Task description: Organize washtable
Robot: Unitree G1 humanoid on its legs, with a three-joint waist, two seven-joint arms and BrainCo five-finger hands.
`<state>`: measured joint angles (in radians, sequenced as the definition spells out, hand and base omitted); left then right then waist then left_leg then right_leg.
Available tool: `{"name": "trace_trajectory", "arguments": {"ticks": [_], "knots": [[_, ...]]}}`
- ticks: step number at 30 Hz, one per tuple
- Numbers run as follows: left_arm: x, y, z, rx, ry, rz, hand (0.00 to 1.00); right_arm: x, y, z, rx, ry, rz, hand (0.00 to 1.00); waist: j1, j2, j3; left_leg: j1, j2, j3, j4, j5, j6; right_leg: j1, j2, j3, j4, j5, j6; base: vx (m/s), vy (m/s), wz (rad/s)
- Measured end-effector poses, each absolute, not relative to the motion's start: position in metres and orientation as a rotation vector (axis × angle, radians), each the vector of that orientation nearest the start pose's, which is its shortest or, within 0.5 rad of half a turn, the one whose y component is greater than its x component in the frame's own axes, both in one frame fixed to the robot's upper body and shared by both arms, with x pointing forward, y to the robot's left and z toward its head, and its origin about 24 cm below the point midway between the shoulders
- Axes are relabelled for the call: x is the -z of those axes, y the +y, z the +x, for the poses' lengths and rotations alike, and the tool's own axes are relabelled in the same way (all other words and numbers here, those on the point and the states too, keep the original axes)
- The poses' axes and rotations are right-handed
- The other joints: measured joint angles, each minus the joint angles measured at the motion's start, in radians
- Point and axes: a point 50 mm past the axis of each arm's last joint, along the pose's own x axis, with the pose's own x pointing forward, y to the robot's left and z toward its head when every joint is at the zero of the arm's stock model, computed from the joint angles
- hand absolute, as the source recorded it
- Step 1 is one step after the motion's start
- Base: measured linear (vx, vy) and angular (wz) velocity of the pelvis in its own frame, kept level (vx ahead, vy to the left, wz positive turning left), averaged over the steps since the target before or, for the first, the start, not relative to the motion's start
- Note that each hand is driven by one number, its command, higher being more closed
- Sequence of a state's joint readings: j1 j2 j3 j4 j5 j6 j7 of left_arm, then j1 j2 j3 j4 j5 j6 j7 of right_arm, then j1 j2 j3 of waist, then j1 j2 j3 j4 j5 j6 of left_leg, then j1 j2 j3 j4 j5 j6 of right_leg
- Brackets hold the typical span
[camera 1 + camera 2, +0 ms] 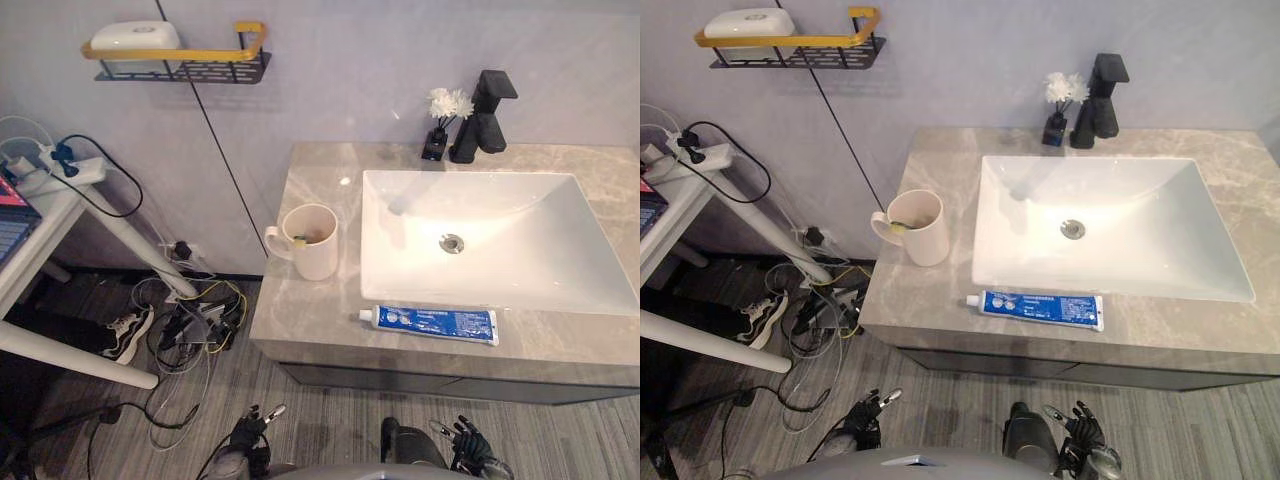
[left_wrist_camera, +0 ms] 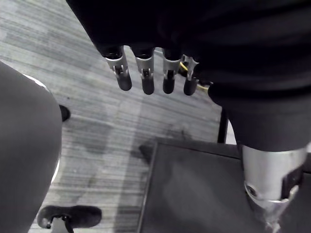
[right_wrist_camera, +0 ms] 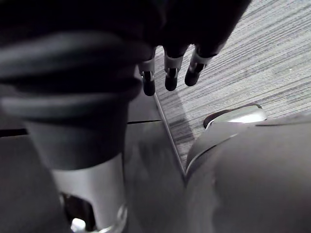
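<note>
Both hands hang low at the bottom of the frame, below the front edge of the tabletop [image 1: 300, 312]. The left hand [image 1: 252, 422] is at lower centre-left and the right hand [image 1: 470, 442] at lower right. Each wrist view shows straight, relaxed fingers [image 2: 145, 74] over the striped floor with nothing between them, and the right hand's fingers [image 3: 170, 73] look the same. So both are released and empty.

As I read it, the tidying has not yet begun. The toothpaste tube [image 1: 432, 322] lies flat near the tabletop's front edge, just in front of the white sink [image 1: 520, 215]. Its long axis runs almost straight across the frame, left to right. The white cap points to the left, toward the mug [image 1: 312, 242], and the flat crimped end points right and sits slightly lower in the frame. The mug stands upright at the left of the sink, well apart from the tube, with its handle turned left. Something small and yellowish rests inside it, but I cannot tell what.

The likely first move is to lift a hand over the tabletop edge and come down on the tube. The fingers would need to close across its narrow width, around the middle of its length. The right hand looks nearer. The tube would then have to be tipped on end to go into the mug.
</note>
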<state>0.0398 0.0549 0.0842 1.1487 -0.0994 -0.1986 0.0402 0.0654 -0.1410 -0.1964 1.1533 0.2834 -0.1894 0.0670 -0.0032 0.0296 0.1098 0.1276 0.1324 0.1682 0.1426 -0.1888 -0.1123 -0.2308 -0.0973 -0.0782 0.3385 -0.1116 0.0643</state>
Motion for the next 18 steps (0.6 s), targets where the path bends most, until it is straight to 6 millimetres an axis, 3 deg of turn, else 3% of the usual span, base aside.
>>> {"name": "trace_trajectory", "arguments": {"ticks": [13,18], "knots": [[0.159,0.190,0.104,-0.220,0.986,-0.041,0.00,0.161,-0.224,0.074,0.400,1.011,0.249,0.00,0.007,-0.026,-0.021,0.006,-0.001,0.033,-0.049,-0.003,0.009,0.161,0.024,0.011,-0.392,0.257,0.006,-0.10,0.070,-0.05],[0.160,0.189,0.103,-0.213,0.991,-0.035,0.00,0.164,-0.227,0.051,0.439,1.060,0.256,0.00,0.000,-0.023,-0.026,-0.002,-0.001,0.043,-0.045,-0.013,0.008,0.165,0.024,0.015,-0.434,0.274,0.006,-0.08,-0.013,-0.13]]}}
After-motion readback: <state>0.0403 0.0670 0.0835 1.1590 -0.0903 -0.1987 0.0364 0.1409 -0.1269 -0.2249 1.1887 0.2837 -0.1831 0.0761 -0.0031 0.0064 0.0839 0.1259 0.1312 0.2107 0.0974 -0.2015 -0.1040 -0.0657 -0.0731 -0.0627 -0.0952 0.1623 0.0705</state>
